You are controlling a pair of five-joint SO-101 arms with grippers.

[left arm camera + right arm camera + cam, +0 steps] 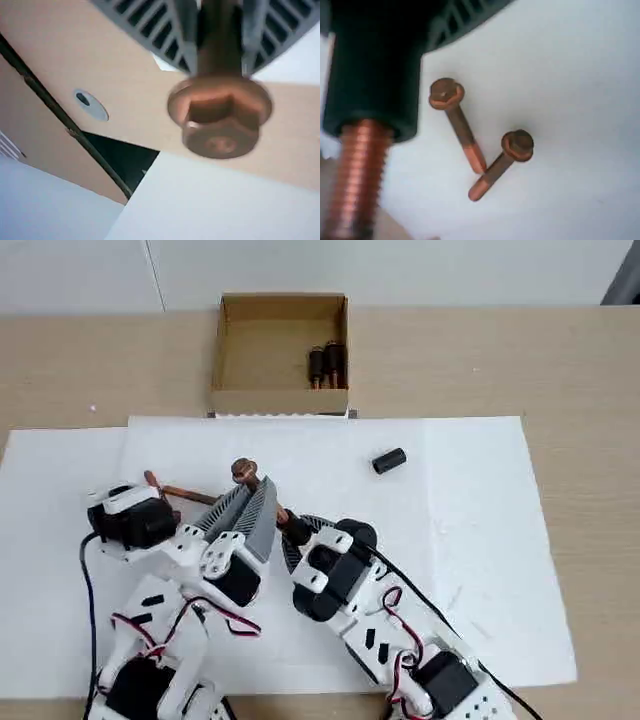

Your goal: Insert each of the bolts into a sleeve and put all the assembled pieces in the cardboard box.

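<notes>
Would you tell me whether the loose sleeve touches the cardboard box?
Apart: the high view shows a wide gap between the sleeve and the cardboard box.

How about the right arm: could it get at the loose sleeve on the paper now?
Probably not yet. The way to the loose sleeve looks free, but the right gripper is shut on another sleeve with a bolt in it.

Route to cardboard box open over paper; sole obstr. loose sleeve, right of ctr. Box: assembled pieces at right wall, left part free. Left gripper w/ bolt and right gripper w/ held sleeve crowd ctr, no passage btwn.
</notes>
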